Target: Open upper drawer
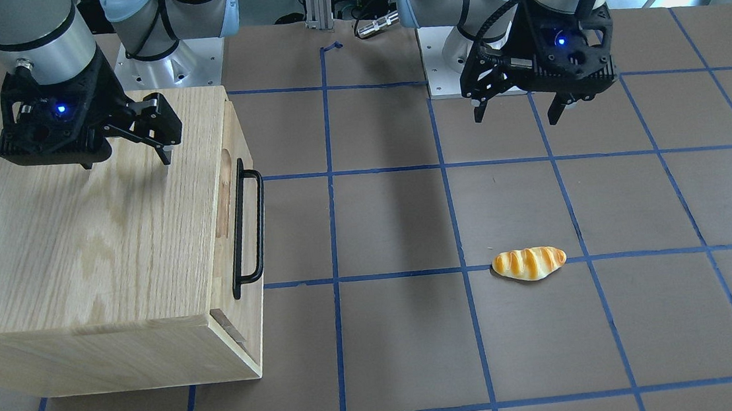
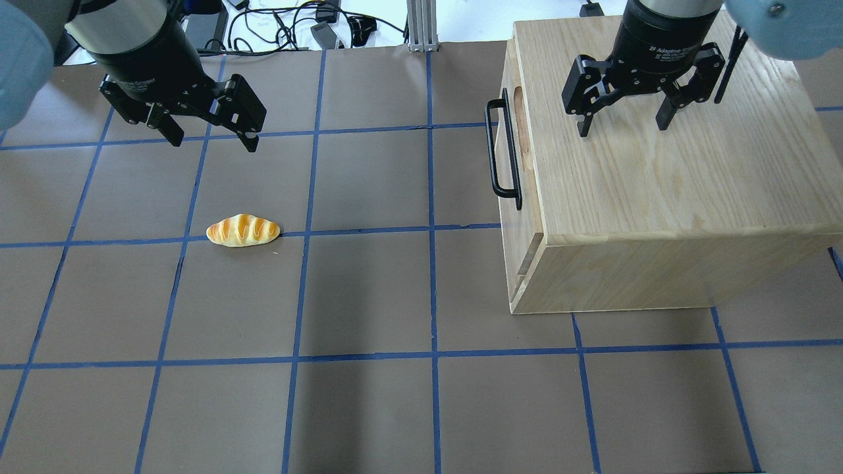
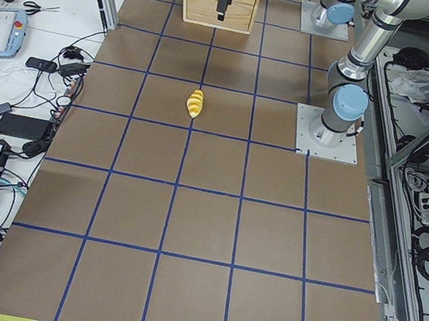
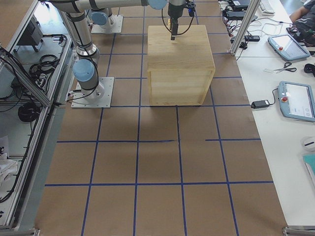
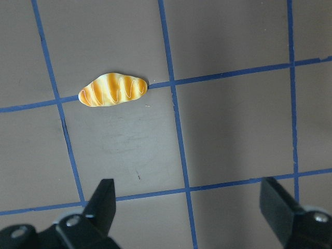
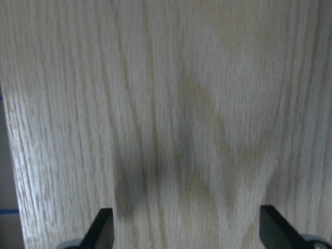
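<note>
The oak cabinet [image 2: 658, 184] stands on the table's right side in the overhead view. Its upper drawer [image 2: 508, 191] faces the table's middle and sits flush, shut, with an oblong groove [image 2: 520, 112] and a long black bar handle [image 2: 499, 155], also in the front view [image 1: 247, 228]. My right gripper [image 2: 622, 128] hangs open and empty just above the cabinet top, behind the handle; its wrist view shows only wood grain [image 6: 176, 114] between its fingertips [image 6: 101, 228]. My left gripper [image 2: 215, 145] is open and empty above the table, far from the cabinet.
A toy bread roll [image 2: 242, 230] lies on the brown table, in front of the left gripper; it also shows in the left wrist view [image 5: 113, 89]. Blue tape lines [image 2: 431, 263] grid the table. Cables lie beyond the far edge [image 2: 316, 29].
</note>
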`<action>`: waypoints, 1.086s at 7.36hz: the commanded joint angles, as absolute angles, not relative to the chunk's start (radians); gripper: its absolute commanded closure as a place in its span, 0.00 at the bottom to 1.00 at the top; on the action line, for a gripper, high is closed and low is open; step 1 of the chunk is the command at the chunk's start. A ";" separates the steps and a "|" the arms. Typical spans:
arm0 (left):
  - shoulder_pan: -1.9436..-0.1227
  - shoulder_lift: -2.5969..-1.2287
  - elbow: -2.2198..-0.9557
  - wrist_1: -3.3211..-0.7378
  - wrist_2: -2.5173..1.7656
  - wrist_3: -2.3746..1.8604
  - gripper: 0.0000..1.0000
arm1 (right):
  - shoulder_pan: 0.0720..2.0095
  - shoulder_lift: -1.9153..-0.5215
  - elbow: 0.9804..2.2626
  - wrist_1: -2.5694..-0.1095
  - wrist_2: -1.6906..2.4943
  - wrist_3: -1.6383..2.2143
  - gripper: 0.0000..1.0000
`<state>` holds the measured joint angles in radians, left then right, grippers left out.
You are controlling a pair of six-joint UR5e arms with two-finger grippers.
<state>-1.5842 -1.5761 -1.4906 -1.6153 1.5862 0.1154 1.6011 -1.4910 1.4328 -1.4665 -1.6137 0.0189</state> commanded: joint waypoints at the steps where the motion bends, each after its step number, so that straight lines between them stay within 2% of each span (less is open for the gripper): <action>1: -1.566 -1.575 -1.488 -1.615 1.580 0.115 0.00 | 1.601 -1.491 1.433 -1.466 -1.614 0.020 0.00; 8: -1.565 -1.574 -1.488 -1.614 1.554 0.114 0.00 | 1.601 -1.491 1.434 -1.466 -1.614 0.020 0.00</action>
